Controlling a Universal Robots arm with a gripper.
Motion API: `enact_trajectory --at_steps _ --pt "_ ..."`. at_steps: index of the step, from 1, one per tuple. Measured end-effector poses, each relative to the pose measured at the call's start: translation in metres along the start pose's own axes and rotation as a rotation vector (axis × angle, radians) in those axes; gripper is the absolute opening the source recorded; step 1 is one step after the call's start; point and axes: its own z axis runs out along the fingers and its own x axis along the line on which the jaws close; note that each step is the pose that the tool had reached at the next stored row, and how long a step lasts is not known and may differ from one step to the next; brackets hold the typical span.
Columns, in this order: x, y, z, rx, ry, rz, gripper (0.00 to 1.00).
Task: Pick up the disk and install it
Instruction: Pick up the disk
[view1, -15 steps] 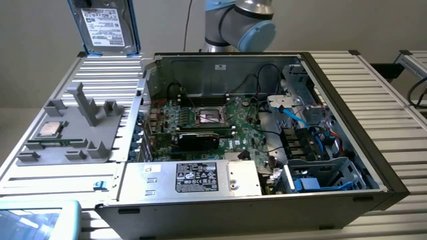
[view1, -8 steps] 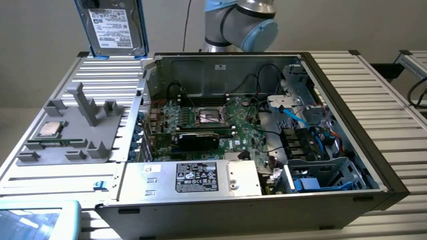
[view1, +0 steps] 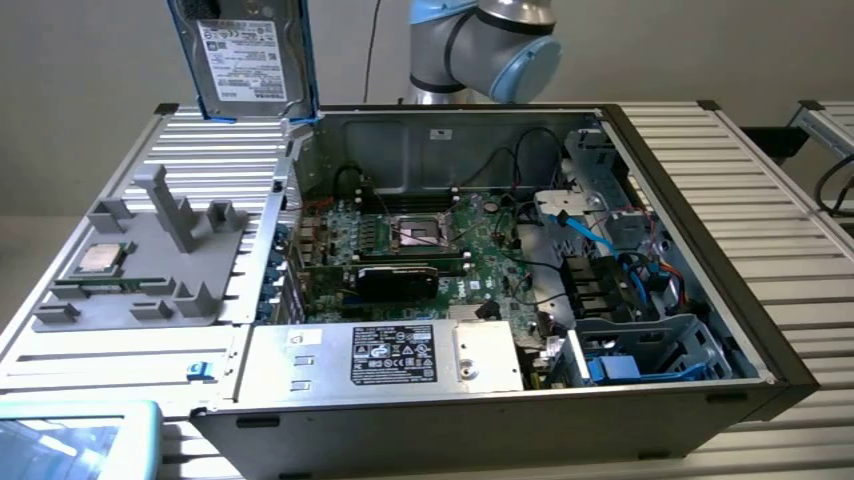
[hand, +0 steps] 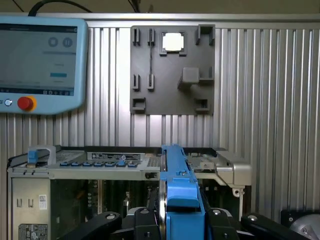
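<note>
Exterior view: your disk (view1: 244, 60) is in the air, upright, white label to the camera, blue rails down both long edges. It hangs over the corner of the open PC case (view1: 427, 150) at the exterior view's upper left, clear of everything below. The arm (view1: 481, 45) sits behind the case's rear wall.

Wrist view: you see the disk edge-on, blue rail toward the camera. The gripper (hand: 177, 222) is closed part-way onto it, with black fingers (hand: 216, 220) pressed against its two flat faces. So the disk is held and sits in no bay.

Inside the case:
- The motherboard (view1: 447, 255) lies flat on the floor, CPU socket (view1: 420, 233) in the middle.
- The silver power supply (view1: 394, 355) with a black label sits along the near wall.
- The drive cage (view1: 667, 335) is in the near corner on the exterior view's right and has a blue part in it.
- Blue cables (view1: 587, 235) run along that same side.

The grey fixture tray (view1: 134, 300) lies on the ribbed table (view1: 747, 180) just beside the case, on the exterior view's left. It holds a small square silver chip (view1: 100, 258) in a pocket. A thin green board seems to sit in the slot beside it; the other pockets look empty.

The teach pendant (view1: 80, 440) lies at the near corner of the table.
</note>
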Motion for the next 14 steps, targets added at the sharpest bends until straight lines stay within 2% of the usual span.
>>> enact_trajectory --at_steps 7,14 --pt "0.016 -0.0251 -0.0032 0.0000 -0.0014 0.000 0.37" --pt "0.027 -0.0557 -0.0056 -0.0003 -0.0012 0.000 0.37"
